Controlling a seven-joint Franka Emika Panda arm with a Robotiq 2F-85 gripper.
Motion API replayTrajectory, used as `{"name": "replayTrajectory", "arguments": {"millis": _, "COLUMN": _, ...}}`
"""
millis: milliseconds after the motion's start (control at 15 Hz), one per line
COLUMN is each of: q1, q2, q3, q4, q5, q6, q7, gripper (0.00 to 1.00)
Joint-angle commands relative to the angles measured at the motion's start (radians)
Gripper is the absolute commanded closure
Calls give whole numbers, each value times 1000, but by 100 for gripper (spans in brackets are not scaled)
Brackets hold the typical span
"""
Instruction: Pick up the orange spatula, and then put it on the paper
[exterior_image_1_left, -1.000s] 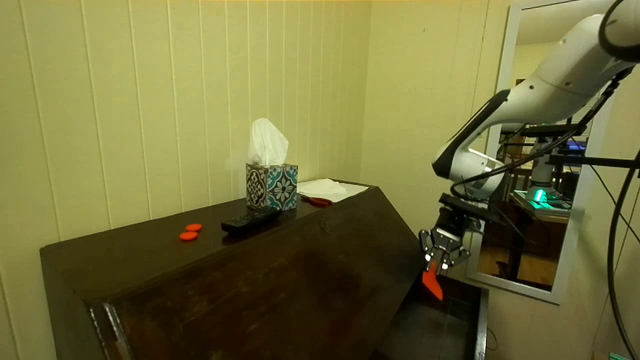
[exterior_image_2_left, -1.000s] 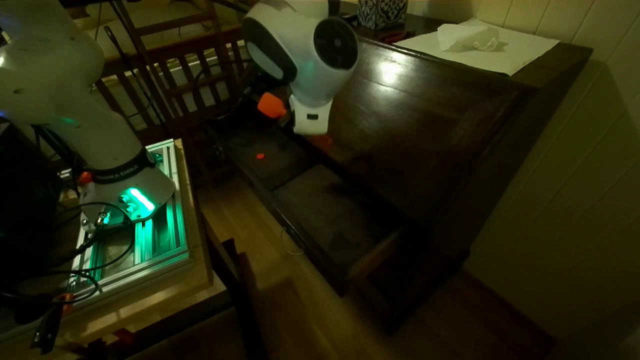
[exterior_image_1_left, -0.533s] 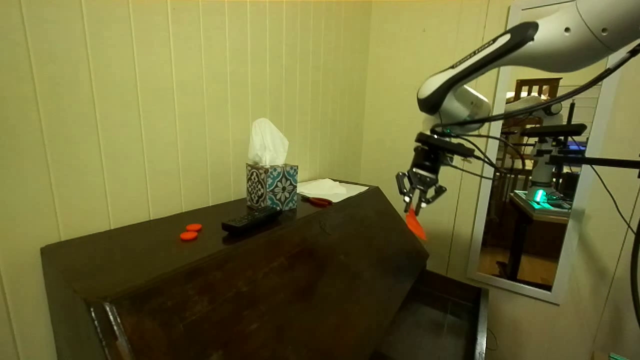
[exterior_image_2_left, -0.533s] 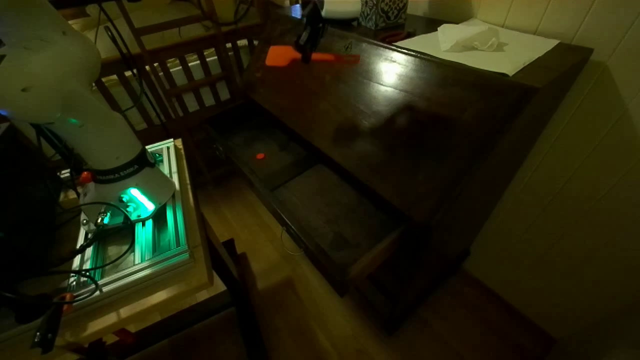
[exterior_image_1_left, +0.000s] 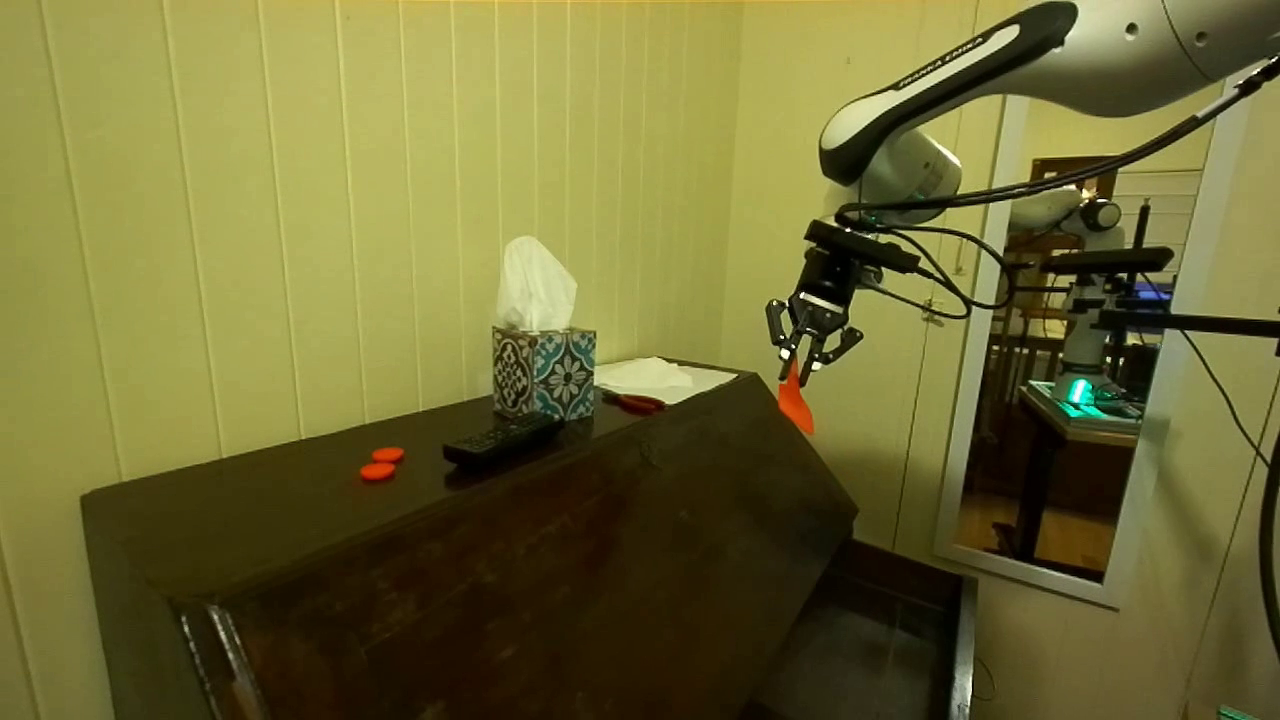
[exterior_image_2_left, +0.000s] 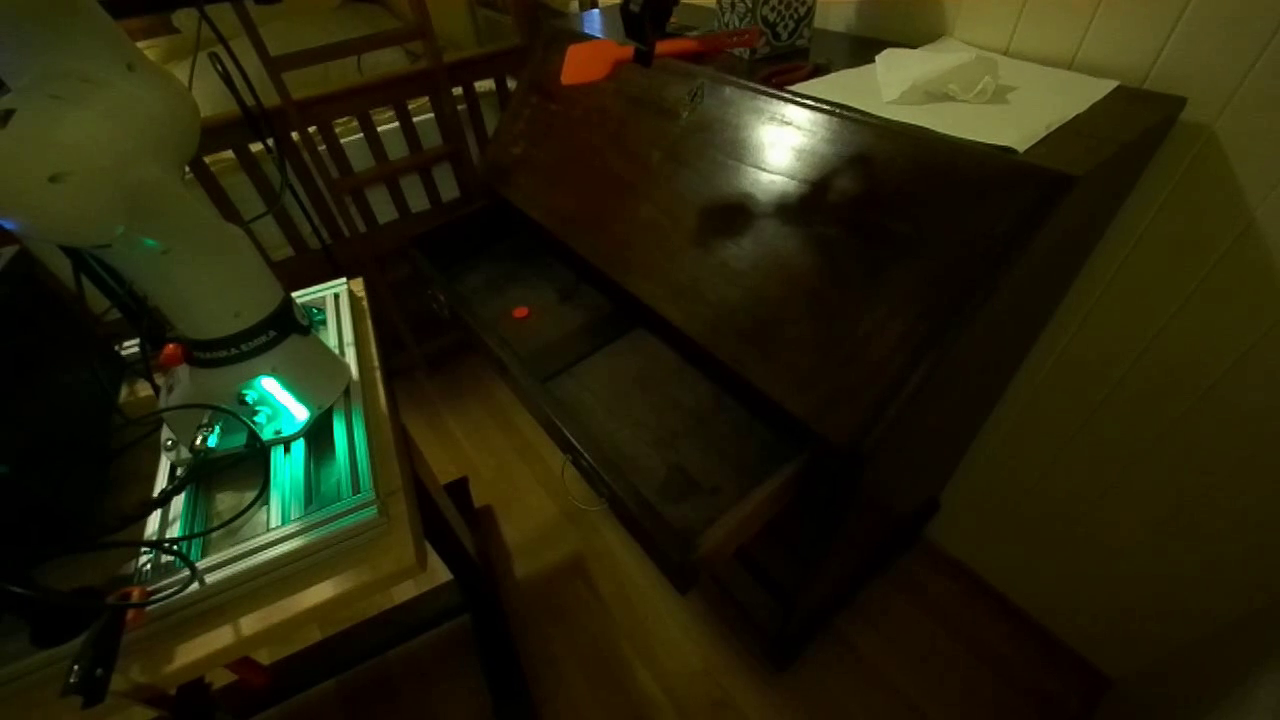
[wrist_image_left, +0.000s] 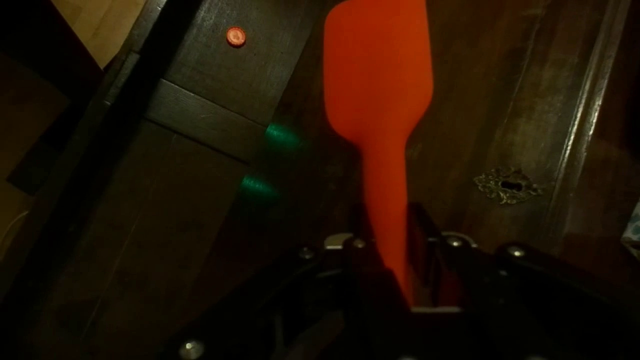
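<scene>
Above the desk, your gripper pinches the orange spatula, which crumpled tissue on the paper could prop askew.

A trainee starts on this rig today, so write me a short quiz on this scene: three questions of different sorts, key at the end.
1. Multiple choice. By which part does the gripper hold the orange spatula?
(a) the blade's tip
(b) the handle
(c) the blade's side edge

2. True or false? A crumpled white piece lies on the paper.

3. Count. Besides the two red-orange discs on the desk top, how many such discs show in the open drawer?

Key: 1 b; 2 true; 3 one.
</scene>
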Motion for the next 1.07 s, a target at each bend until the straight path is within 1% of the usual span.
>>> {"name": "replayTrajectory", "arguments": {"millis": 0, "q1": -2, "q2": 2, "q3": 1, "q4": 3, "q5": 0, "q6": -3, "q7": 0, "gripper": 78}}
{"name": "replayTrajectory", "arguments": {"millis": 67, "q1": -1, "q2": 34, "q3": 2, "q4": 43, "q5": -10, "q6": -12, "q7": 24, "gripper": 94}}
{"name": "replayTrajectory", "arguments": {"millis": 133, "q1": -2, "q2": 57, "q3": 0, "q4": 70, "q5": 11, "q6": -11, "q7": 17, "gripper": 94}}
{"name": "replayTrajectory", "arguments": {"millis": 267, "q1": 0, "q2": 132, "q3": 2, "q4": 169, "q5": 45, "q6": 9, "q7": 28, "gripper": 94}}
{"name": "replayTrajectory", "arguments": {"millis": 400, "q1": 0, "q2": 221, "q3": 4, "q4": 288, "q5": 78, "q6": 22, "q7": 53, "gripper": 94}}
{"name": "replayTrajectory", "arguments": {"millis": 467, "q1": -7, "q2": 261, "q3": 7, "q4": 343, "q5": 112, "q6": 18, "q7": 67, "gripper": 94}}
{"name": "replayTrajectory", "arguments": {"millis": 533, "q1": -8, "q2": 303, "q3": 9, "q4": 396, "q5": 128, "q6": 40, "q7": 88, "gripper": 94}}
{"name": "replayTrajectory", "arguments": {"millis": 800, "q1": -34, "q2": 458, "q3": 16, "q4": 612, "q5": 254, "q6": 51, "q7": 243, "gripper": 94}}
{"name": "replayTrajectory", "arguments": {"millis": 1000, "q1": -56, "q2": 568, "q3": 23, "q4": 770, "q5": 323, "q6": 79, "q7": 374, "gripper": 94}}
